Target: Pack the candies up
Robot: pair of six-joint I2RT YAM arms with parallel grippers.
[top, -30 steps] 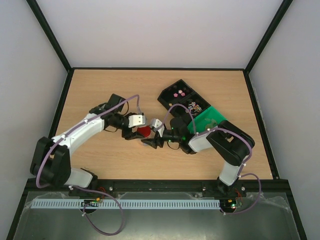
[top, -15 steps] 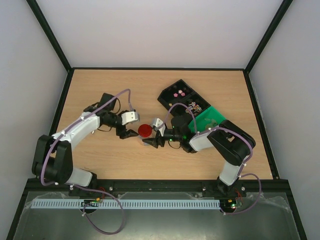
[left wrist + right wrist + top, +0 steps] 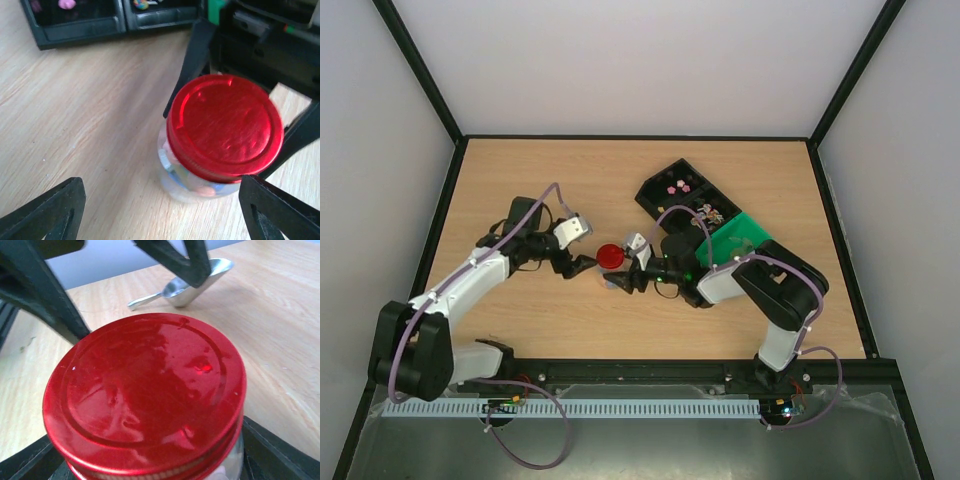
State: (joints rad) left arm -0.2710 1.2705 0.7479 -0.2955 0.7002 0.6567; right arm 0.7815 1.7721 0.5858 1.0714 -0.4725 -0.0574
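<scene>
A pale wooden tabletop (image 3: 520,180), boxed in by white walls, carries the whole scene. Near its middle we find a small clear jar (image 3: 176,186) capped by a round red metal lid (image 3: 225,127). What has changed is on the left. A second ago the left gripper (image 3: 582,264) sat right at that lid, and since then it has drawn back toward its own side, so it now rests just beside the jar and apart from it. In the left wrist view its fingers are spread wide, one at each lower corner, holding nothing, with the jar standing ahead of them. The right gripper (image 3: 618,281) has barely shifted; its black fingers (image 3: 272,450) clasp the jar's body from both flanks just under the lid, so we read it as closed on the jar. The candies (image 3: 204,190), tiny pastel sweets, show through the jar wall below the rim of the lid. More of them lie in the compartments of a black plastic tray (image 3: 648,197) toward the right rear of the table, apart from the jar. A silver metal scoop (image 3: 192,282) lies on the wood well away from the jar. We judge that the lid has just been fitted and released, which would mean this jar's share is sealed. Whether the lid is fully tightened we cannot tell, and the sweets in the tray are not yet packed.
</scene>
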